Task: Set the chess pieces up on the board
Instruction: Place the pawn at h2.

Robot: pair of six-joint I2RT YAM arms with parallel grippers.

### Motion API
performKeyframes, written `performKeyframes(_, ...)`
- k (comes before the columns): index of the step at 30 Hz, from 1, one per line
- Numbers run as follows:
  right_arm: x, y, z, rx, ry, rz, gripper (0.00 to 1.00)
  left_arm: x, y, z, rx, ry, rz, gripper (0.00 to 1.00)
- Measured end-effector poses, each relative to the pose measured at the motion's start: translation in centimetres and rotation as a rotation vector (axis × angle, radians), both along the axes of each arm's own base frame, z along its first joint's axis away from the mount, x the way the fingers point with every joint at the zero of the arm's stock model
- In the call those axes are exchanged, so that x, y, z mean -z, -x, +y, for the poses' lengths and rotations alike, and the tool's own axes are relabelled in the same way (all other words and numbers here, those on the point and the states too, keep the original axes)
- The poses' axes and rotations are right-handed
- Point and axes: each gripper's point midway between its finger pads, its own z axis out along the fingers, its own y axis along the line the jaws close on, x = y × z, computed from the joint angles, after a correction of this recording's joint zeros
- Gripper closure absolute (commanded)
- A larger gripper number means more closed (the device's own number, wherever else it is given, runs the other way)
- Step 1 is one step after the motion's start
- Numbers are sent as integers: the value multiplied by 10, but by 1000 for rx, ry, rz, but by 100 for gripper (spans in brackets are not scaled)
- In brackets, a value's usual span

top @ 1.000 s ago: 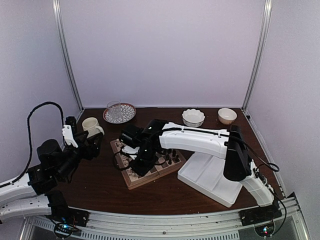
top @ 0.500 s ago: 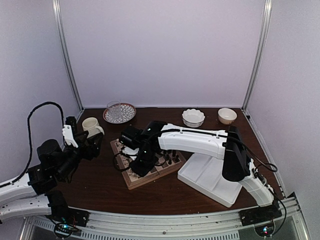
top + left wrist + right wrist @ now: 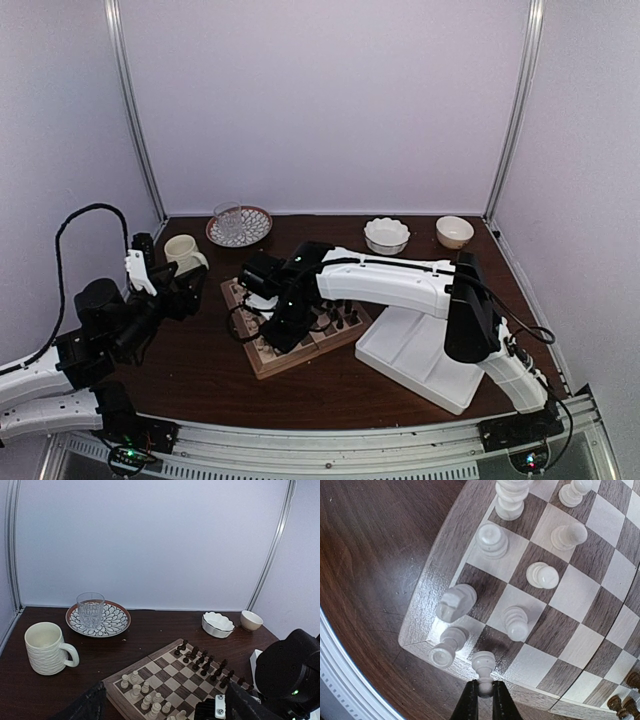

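The right gripper (image 3: 483, 687) has its two black fingers pinched together on the round head of a small cream-white turned-wood pawn (image 3: 483, 664), whose wider base pokes out just ahead of the fingertips. The pawn sits over the corner of the square wooden chessboard with light and dark brown checks and a tan rim (image 3: 437, 575), at the row nearest the tool. Ahead and to the left of the jaws stand a cream rook-like piece (image 3: 445, 649) and a cream carved knight (image 3: 456, 602). Ahead and slightly to the right stands a second cream pawn (image 3: 517, 622).

To do this step well, I judge the pawn should come down base-flat in the middle of a free square. The fingers should part only once it bears its own weight, then draw back straight along their own line. The rook-like piece is close on the left and would tip at a brush.

The left gripper (image 3: 162, 707) has its fingers wide apart around nothing, with the board ahead of and below it.

The held pawn's base is in view ahead of the fingers, but I cannot tell whether it touches the wood; it is perhaps just clear. Shadow and fingers also cover the square beneath. From overhead, the right wrist hides only part of this corner. The tiny dark brown pieces (image 3: 205, 665) are cut off at the lower right edge of the right wrist view.
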Motion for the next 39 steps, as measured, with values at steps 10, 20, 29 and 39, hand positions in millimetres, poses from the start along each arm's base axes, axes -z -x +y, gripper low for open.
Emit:
performKeyframes(10, 2, 0, -1, 1, 6, -1, 94, 5, -2, -3, 5, -14, 13, 18)
performKeyframes(20, 6, -1, -1, 1, 14, 0, 94, 6, -2, -5, 13, -18, 17, 18)
performKeyframes(29, 6, -2, -2, 4, 16, -7, 94, 8, -1, -7, 25, -22, 20, 18)
performKeyframes(39, 6, -5, -3, 8, 22, -19, 85, 8, -1, -7, 26, -24, 19, 17)
